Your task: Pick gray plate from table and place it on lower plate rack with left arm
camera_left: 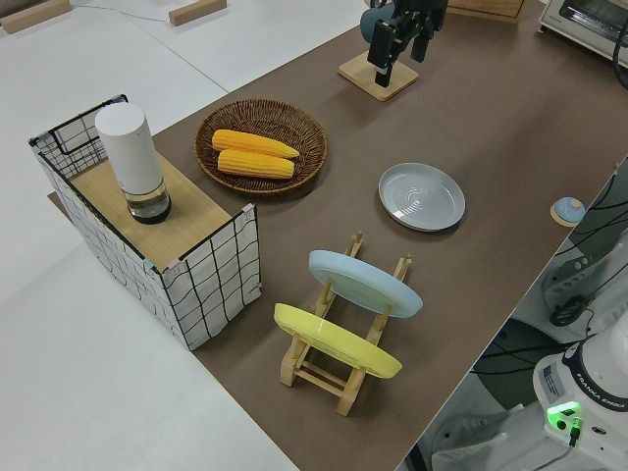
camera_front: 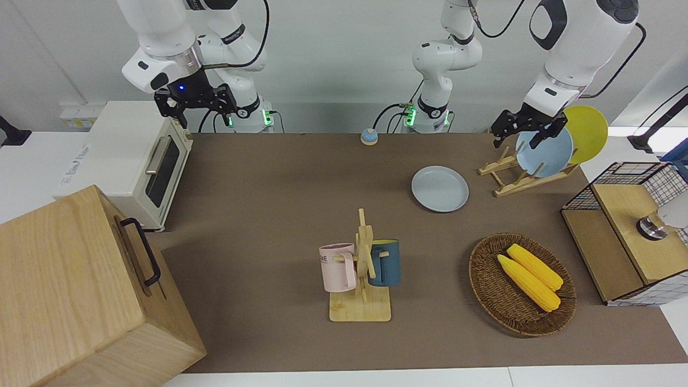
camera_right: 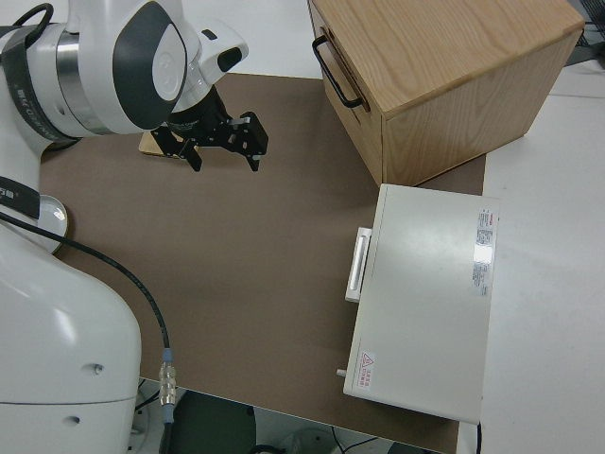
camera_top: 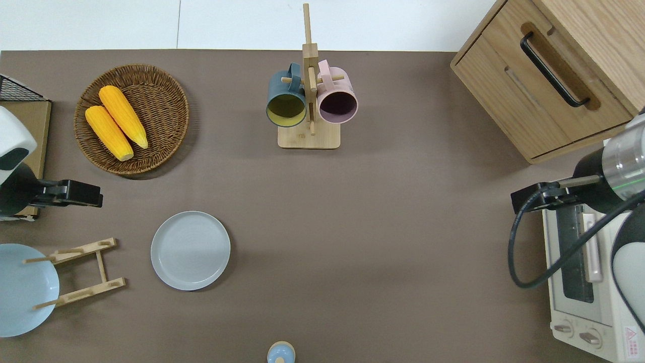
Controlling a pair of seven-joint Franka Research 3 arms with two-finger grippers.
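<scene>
The gray plate (camera_front: 439,188) lies flat on the brown table (camera_front: 269,177), beside the lower plate rack (camera_front: 505,180), toward the right arm's end from it. It also shows in the overhead view (camera_top: 190,250) and the left side view (camera_left: 422,196). The rack (camera_top: 95,288) holds a light blue plate (camera_front: 544,153) and a yellow plate (camera_front: 588,131); the pegs nearest the gray plate are bare. My left gripper (camera_front: 518,138) is open and empty, up in the air over the mat (camera_top: 93,194) between the rack and the basket. My right arm is parked, its gripper (camera_right: 225,151) open.
A wicker basket (camera_front: 486,290) with two corn cobs lies farther from the robots than the plate. A mug stand (camera_front: 363,269) with a pink and a blue mug stands mid-table. A wire crate (camera_front: 623,236), a toaster oven (camera_front: 134,161), a wooden box (camera_front: 75,290) and a small bell (camera_front: 368,136) stand around.
</scene>
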